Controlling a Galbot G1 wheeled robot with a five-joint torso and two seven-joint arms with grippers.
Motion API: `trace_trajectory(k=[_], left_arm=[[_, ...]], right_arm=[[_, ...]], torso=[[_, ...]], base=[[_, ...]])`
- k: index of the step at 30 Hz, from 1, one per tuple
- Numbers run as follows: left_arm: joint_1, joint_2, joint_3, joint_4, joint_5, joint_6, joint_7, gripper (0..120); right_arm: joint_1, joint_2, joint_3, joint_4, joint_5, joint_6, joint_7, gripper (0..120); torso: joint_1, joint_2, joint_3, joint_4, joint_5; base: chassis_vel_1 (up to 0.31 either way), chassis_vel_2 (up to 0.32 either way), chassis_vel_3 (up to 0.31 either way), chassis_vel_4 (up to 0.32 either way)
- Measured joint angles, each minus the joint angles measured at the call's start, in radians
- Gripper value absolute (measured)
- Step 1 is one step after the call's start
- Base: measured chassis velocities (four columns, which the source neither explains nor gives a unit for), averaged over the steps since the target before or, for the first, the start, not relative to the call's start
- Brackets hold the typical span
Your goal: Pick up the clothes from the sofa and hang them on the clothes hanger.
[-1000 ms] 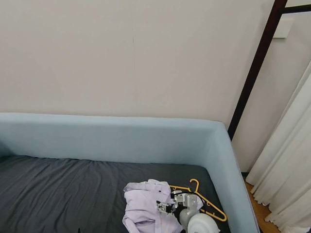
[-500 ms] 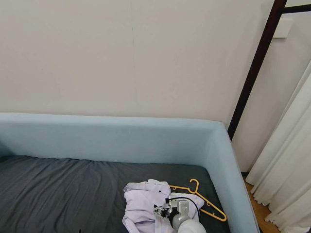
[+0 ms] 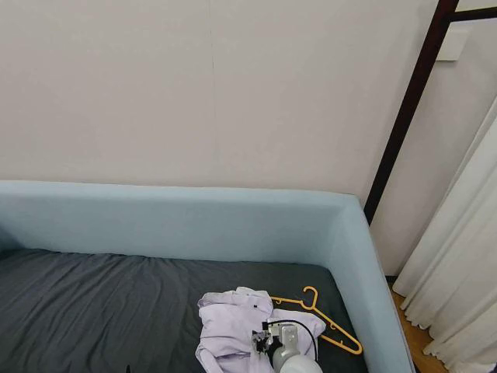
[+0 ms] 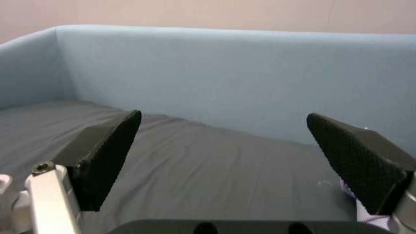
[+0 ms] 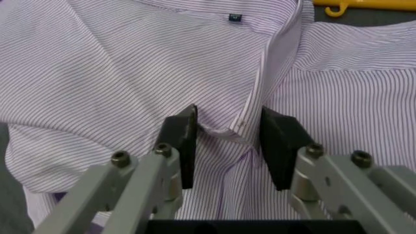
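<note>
A crumpled white shirt with fine purple stripes (image 3: 225,322) lies on the sofa's dark seat near the right end. A yellow plastic hanger (image 3: 334,330) rests just right of it, partly under the cloth. My right gripper (image 3: 260,340) is down on the shirt. In the right wrist view its fingers (image 5: 185,141) are closing around a raised fold of the shirt (image 5: 130,73) along the button placket, and the hanger's hook (image 5: 364,6) shows at the edge. My left gripper (image 4: 224,146) hovers open over bare seat, holding nothing.
The light blue sofa back (image 3: 178,217) and right armrest (image 3: 365,272) wall in the seat. A dark upright pole (image 3: 404,116) stands right of the sofa, with white curtains (image 3: 466,272) beyond it. The dark seat cover (image 3: 93,311) stretches to the left.
My right gripper has sunk lower and slightly left onto the shirt. The shirt and hanger lie where they were.
</note>
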Motion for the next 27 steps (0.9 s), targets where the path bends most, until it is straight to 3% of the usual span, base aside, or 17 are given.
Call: trace_trajectory(k=[10,19,24,26,27], left_arm=[[-0.006,0.011,0.003,0.003,-0.006,0.005,0.000,100],[-0.024,0.067,0.033,-0.019,-0.040,0.053,0.011,100],[-0.064,0.159,0.070,-0.036,-0.086,0.103,0.044,100],[-0.098,0.239,0.102,-0.043,-0.149,0.141,0.063,100],[-0.098,0.239,0.102,-0.043,-0.149,0.141,0.063,100]], right_arm=[[-0.012,-0.031,0.002,0.012,-0.015,0.016,-0.010,0],[-0.020,-0.057,0.010,0.025,-0.046,0.029,-0.032,0],[-0.026,-0.067,0.031,0.030,-0.067,0.045,-0.054,0],[-0.026,-0.085,0.033,0.033,-0.072,0.056,-0.062,0],[-0.026,-0.085,0.033,0.033,-0.072,0.056,-0.062,0]], torso=[[0.000,0.000,0.000,0.0000,0.0000],[0.000,0.000,0.000,0.0000,0.0000],[0.000,0.000,0.000,0.0001,-0.0002],[0.000,0.000,0.000,0.0002,0.0000],[0.000,0.000,0.000,0.0002,0.0000]], base=[[0.000,0.000,0.000,0.000],[0.000,0.000,0.000,0.000],[0.000,0.000,0.000,0.000],[0.000,0.000,0.000,0.000],[0.000,0.000,0.000,0.000]])
